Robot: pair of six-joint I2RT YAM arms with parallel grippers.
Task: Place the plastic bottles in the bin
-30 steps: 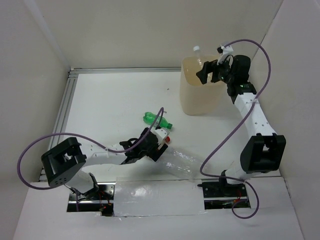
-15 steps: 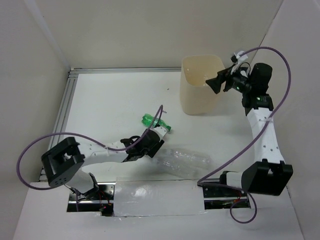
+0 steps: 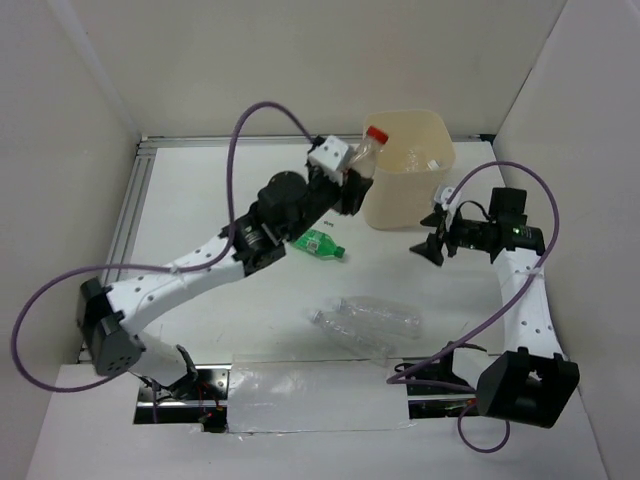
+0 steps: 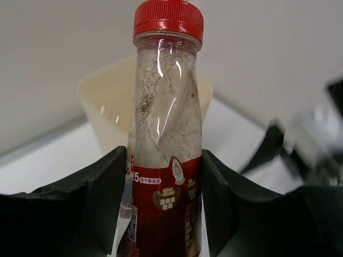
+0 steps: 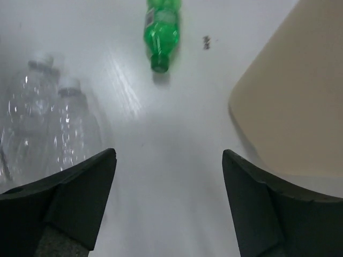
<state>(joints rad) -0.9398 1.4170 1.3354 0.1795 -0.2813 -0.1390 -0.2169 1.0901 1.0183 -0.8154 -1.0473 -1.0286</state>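
the red-capped bottle (image 4: 167, 160) is pinched in the left tool (image 3: 352, 185) at the left rim of the bin (image 3: 405, 200). the right tool (image 3: 436, 236) is spread wide, held beside the bin. the green bottle (image 3: 322, 243) and clear bottles (image 3: 368, 317) are seen lying on the desk (image 3: 220, 200).

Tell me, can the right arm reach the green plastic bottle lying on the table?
Probably yes: the open, empty right gripper faces the green plastic bottle, with only white tabletop between them.

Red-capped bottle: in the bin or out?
Out. The left tool grips the red-capped bottle, held in the air near the left rim of the bin; not yet dropped in.
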